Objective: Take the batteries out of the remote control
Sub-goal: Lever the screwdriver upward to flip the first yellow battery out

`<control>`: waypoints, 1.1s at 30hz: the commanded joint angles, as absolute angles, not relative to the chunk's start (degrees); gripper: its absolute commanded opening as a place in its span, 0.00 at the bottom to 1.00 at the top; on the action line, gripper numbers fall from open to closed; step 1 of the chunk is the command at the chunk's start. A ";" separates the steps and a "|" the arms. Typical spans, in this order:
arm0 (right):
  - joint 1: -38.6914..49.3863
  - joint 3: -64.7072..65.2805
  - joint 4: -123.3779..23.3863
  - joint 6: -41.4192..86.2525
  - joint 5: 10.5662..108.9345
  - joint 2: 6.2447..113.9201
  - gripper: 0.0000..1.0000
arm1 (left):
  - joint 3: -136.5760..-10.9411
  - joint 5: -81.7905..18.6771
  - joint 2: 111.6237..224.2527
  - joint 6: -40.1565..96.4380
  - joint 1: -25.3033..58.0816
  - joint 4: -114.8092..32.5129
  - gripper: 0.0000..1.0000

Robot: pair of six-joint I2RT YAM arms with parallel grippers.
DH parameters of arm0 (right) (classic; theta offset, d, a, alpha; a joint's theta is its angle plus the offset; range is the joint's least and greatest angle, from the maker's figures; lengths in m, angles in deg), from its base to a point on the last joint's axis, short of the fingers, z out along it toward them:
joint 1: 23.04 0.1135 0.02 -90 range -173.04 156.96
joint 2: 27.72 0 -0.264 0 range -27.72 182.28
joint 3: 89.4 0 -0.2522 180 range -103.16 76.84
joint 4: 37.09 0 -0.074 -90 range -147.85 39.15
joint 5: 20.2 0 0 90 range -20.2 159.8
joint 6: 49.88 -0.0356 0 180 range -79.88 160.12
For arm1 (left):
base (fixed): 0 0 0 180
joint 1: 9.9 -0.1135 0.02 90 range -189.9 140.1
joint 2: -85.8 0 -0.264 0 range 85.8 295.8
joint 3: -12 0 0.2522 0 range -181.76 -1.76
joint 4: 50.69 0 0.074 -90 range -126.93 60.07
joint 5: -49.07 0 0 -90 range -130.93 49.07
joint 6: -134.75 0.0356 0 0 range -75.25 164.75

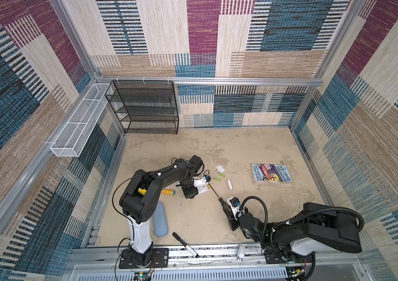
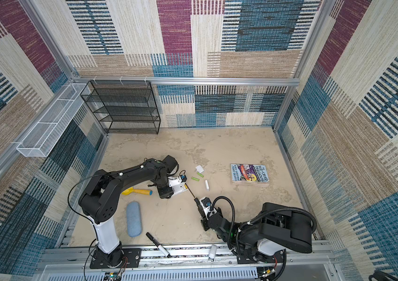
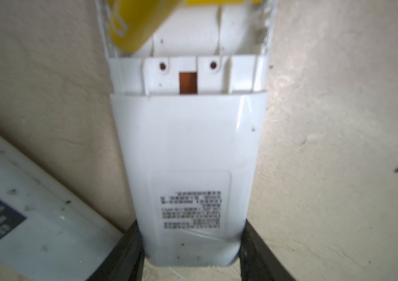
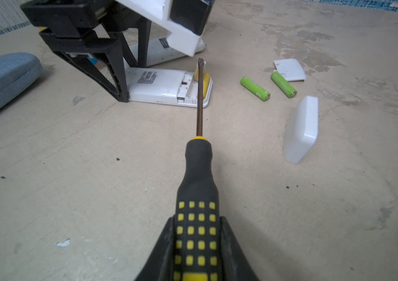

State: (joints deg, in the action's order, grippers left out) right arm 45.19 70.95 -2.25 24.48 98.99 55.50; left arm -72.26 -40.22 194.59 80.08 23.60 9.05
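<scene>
Black left fingers [image 3: 133,255] clamp the remote [image 3: 188,146]; right fingers [image 4: 162,250] grip the screwdriver [image 4: 198,185], tip beside a yellow battery [image 4: 206,81].

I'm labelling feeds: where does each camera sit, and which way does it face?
Top views: high above the arm bases, looking down at the table; both arms show.
Left wrist: behind the left gripper, facing the clamped remote; fingers show.
Right wrist: behind the right gripper, facing along the held screwdriver; fingers show.
Both wrist views share the remote.
</scene>
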 commanded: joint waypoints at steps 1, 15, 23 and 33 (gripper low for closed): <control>45.26 70.52 -1.50 22.89 100.54 55.95 0.00 | -71.06 -34.51 195.79 83.24 23.85 16.98 0.50; 45.26 70.93 -3.43 18.95 100.90 57.77 0.00 | -71.23 -35.30 195.13 82.98 23.85 17.59 0.50; 45.27 71.30 -6.85 19.41 99.64 52.69 0.00 | -71.07 -35.57 195.22 82.89 23.85 17.65 0.50; 45.26 70.91 -2.74 18.94 97.53 59.11 0.00 | -71.37 -35.56 195.31 82.98 23.85 17.65 0.50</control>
